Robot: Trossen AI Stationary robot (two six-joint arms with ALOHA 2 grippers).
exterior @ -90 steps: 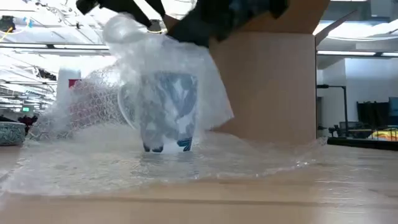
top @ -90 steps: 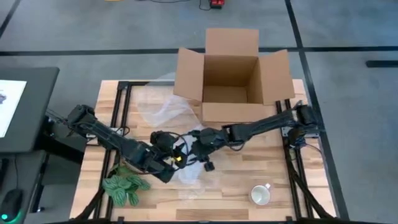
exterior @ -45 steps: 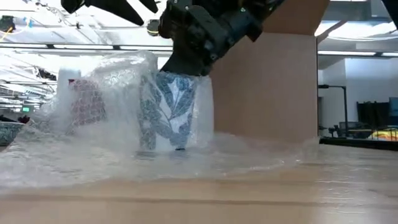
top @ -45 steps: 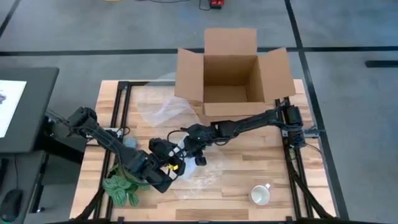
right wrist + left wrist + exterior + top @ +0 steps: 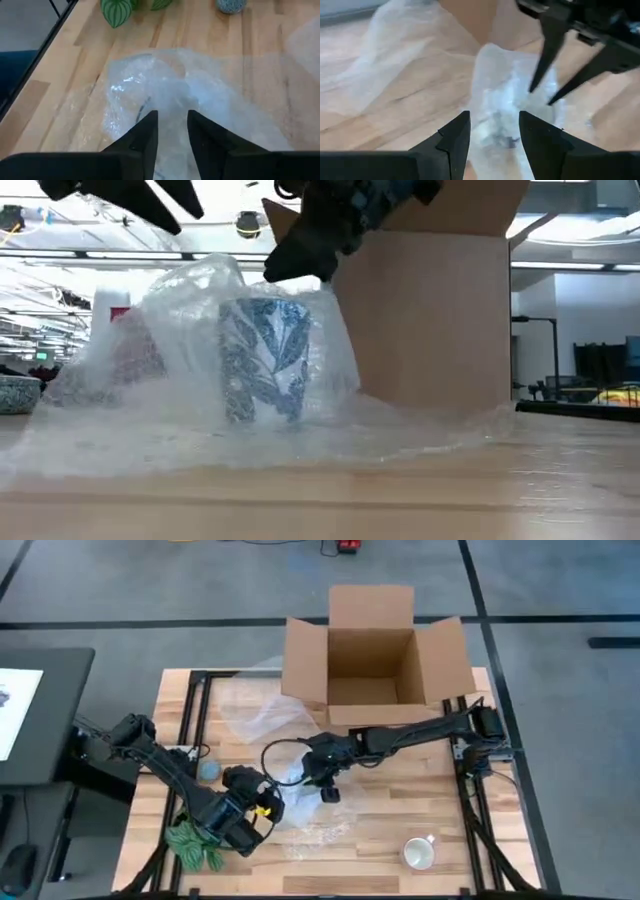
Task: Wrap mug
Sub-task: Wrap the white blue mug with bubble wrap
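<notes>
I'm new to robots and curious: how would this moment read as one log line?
task: wrap mug | mug: upright, under bubble wrap | left gripper: open, beside it | right gripper: open, above it | cardboard box: open

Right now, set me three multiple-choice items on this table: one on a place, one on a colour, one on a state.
1. Where does the bare mug stand?
A. Inside the cardboard box
B. At the table's near edge on the right arm's side
C. Under the left gripper

2. What colour is the leaf pattern on the wrapped mug?
A. Blue
B. Red
C. Yellow

3. How is the cardboard box?
A. Taped shut
B. Flattened
C. Open, flaps up

Answers: 1 B, the high view shows it alone on the wood there, apart from the bubble wrap. 2 A, the low view shows blue leaves through the wrap. 3 C, the high view looks down into it past raised flaps.
</notes>
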